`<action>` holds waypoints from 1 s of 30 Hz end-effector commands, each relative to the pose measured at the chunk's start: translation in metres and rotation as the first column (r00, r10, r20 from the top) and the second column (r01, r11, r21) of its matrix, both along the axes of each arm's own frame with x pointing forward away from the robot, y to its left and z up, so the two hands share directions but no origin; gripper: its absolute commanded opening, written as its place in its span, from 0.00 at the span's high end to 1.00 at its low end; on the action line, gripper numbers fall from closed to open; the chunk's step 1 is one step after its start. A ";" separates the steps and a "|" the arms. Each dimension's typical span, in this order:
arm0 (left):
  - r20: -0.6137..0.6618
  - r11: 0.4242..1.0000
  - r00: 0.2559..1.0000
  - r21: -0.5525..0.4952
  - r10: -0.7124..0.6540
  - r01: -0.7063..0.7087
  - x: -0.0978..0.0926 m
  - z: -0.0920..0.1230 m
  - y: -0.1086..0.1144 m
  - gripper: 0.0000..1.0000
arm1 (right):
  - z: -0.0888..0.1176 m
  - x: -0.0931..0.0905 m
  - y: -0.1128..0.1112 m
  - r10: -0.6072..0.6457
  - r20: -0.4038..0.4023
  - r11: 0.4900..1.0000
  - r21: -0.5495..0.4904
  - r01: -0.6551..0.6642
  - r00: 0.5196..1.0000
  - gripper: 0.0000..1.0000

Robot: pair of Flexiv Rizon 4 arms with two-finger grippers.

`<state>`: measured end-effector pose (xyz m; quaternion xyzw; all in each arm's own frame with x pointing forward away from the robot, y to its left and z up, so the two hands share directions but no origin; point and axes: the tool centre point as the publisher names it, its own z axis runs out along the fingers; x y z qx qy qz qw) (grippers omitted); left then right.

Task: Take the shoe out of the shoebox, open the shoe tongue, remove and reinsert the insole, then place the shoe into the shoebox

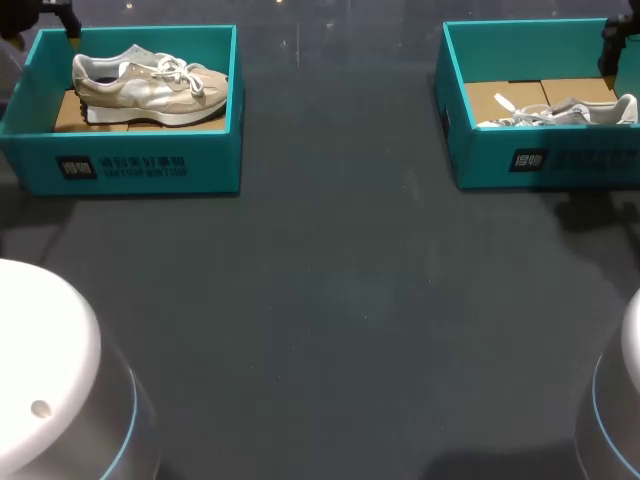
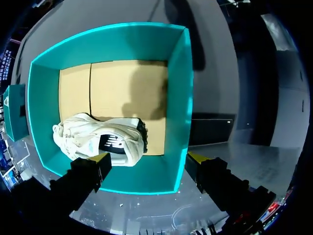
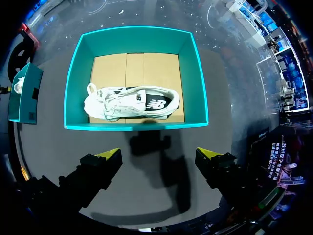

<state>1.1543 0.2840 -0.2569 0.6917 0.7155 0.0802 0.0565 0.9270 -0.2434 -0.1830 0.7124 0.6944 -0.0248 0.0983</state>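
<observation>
Left gripper [image 2: 148, 157] and right gripper [image 3: 157, 152] both spread wide, empty. Shoe [image 2: 100, 139] hugs the box [image 2: 178, 98] wall. Coming down, I might clip that rim and drag it.

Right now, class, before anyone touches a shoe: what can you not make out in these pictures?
Insoles: hidden inside the left shoe and right shoe, in the head view.
Right shoebox: its outer end is cut off by the head view's right edge.
Left pincer and right pincer: open in the wrist views; the head view's edges cut them off almost wholly.
</observation>
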 end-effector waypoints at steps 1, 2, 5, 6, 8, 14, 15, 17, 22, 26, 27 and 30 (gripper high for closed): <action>-0.002 1.000 1.000 0.015 -0.007 0.007 0.009 -0.012 -0.003 0.00 | 0.000 -0.001 0.000 0.000 0.001 1.000 -0.002 0.000 1.000 0.00; -0.001 1.000 1.000 0.006 -0.017 0.017 0.010 -0.014 -0.004 0.00 | 0.000 -0.001 0.000 0.000 0.001 1.000 -0.002 0.000 1.000 0.00; 0.003 0.999 1.000 0.017 -0.028 0.028 0.015 -0.019 -0.008 0.00 | 0.000 -0.001 0.000 0.000 0.001 1.000 -0.002 0.000 1.000 0.00; -0.002 0.999 0.999 0.017 -0.032 0.032 0.017 -0.021 -0.010 0.00 | 0.000 -0.001 0.000 0.000 0.001 1.000 -0.002 0.000 1.000 0.00; -0.005 0.999 0.999 0.024 -0.042 0.042 0.020 -0.025 -0.012 0.00 | 0.000 -0.001 0.000 0.000 0.001 1.000 -0.002 0.000 1.000 0.00; -0.022 0.999 0.999 0.031 -0.043 0.044 0.031 -0.038 -0.015 0.05 | 0.000 -0.001 0.000 0.000 0.001 1.000 -0.002 0.000 1.000 0.00; -0.031 0.999 0.999 0.032 -0.042 0.043 0.033 -0.040 -0.015 0.04 | 0.000 -0.001 0.000 0.000 0.001 1.000 -0.002 0.000 1.000 0.00; -0.054 0.999 0.998 0.027 -0.042 0.044 0.035 -0.044 -0.016 0.04 | 0.000 -0.001 0.000 0.000 0.001 1.000 -0.002 0.000 1.000 0.00; -0.085 0.999 0.996 0.025 -0.036 0.038 0.039 -0.053 -0.016 0.05 | 0.000 -0.001 0.000 0.000 0.001 1.000 -0.002 0.000 1.000 0.00; -0.095 0.999 0.995 0.037 -0.034 0.038 0.041 -0.059 -0.015 0.08 | 0.000 -0.001 0.000 0.000 0.001 1.000 -0.002 0.000 1.000 0.00; -0.100 0.999 0.994 0.039 -0.032 0.036 0.040 -0.061 -0.014 0.07 | 0.000 -0.001 0.000 0.000 0.001 1.000 -0.002 0.000 1.000 0.00; -0.111 0.998 0.993 0.043 -0.034 0.039 0.038 -0.065 -0.013 0.07 | 0.000 -0.001 0.000 0.000 0.001 1.000 -0.002 0.000 1.000 0.00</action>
